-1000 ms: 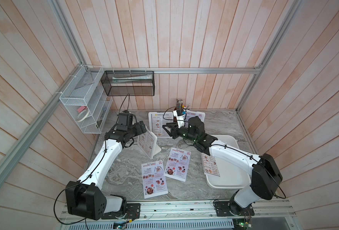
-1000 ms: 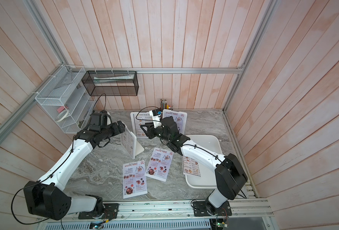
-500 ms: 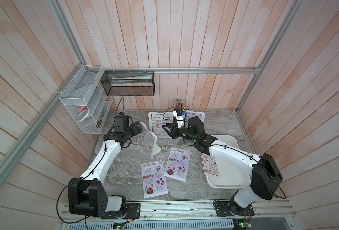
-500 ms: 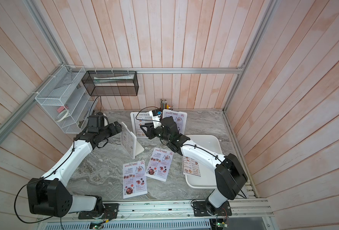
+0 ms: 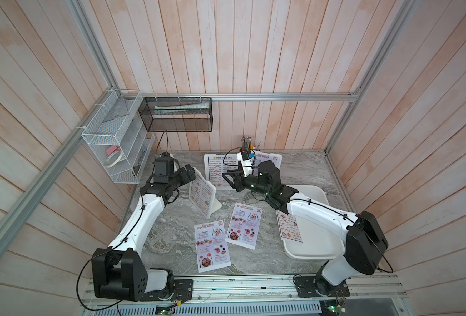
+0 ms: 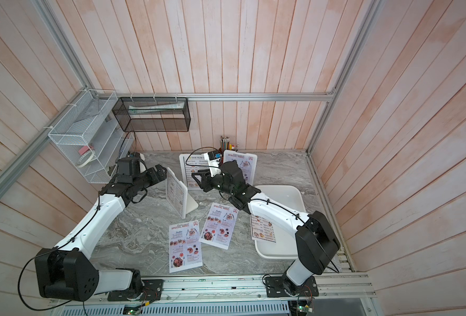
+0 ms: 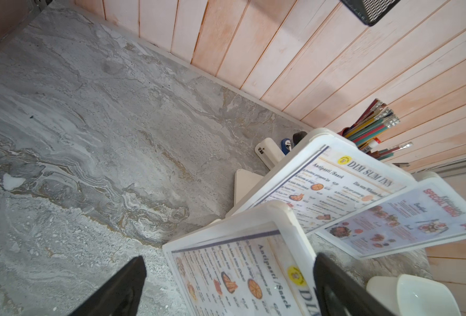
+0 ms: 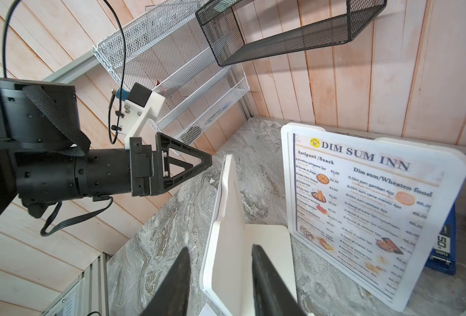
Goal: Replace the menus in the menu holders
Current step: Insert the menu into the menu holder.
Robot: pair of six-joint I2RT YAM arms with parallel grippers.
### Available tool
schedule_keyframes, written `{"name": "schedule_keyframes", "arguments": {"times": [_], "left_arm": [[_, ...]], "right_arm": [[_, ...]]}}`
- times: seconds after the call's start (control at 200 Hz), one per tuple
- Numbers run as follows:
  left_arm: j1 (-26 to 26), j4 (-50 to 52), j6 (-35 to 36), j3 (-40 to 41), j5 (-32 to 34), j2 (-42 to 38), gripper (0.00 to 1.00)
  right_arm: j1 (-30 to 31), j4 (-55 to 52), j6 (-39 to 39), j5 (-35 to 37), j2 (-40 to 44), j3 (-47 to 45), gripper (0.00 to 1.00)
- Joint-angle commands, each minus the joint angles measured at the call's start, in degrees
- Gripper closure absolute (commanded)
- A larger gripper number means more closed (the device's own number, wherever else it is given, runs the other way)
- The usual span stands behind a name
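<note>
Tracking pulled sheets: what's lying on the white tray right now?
One menu sheet with small food photos lies at the edge of the white tray. The right arm covers its heading and part of the tray, so which menu it is can't be told.

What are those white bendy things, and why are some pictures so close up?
Those are two robot arms fixed at the edge of a marble table. Each ends in a two-fingered pincer, a gripper. Two pictures look down from above. Two come from little cameras on the wrists, so they look close. Three white menu holders stand up: a front holder, a Dim Sum Inn holder and a Special Menu holder. Two menu sheets with red headings lie flat, and another sheet lies on a white tray. The left gripper and right gripper are open near the front holder, gripping nothing.
</note>
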State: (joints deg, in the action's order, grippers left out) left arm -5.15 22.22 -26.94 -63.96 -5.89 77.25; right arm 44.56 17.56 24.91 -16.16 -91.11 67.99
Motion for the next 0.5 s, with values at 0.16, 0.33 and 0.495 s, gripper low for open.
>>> {"name": "schedule_keyframes", "arguments": {"times": [0.16, 0.33, 0.495], "left_arm": [[0.04, -4.49, 1.21, -2.85, -3.34, 4.86, 0.01], [0.05, -3.31, 0.36, -2.22, -0.13, 5.38, 0.02], [0.29, -2.49, 0.19, -1.46, 2.79, 5.37, 0.02]], "right_arm": [[0.94, 0.37, 0.49, -1.14, -1.45, 0.35, 0.62], [1.15, 0.42, 0.51, -1.15, -1.59, 0.38, 0.62], [1.17, 0.38, 0.52, -1.36, -1.49, 0.32, 0.62]]}}
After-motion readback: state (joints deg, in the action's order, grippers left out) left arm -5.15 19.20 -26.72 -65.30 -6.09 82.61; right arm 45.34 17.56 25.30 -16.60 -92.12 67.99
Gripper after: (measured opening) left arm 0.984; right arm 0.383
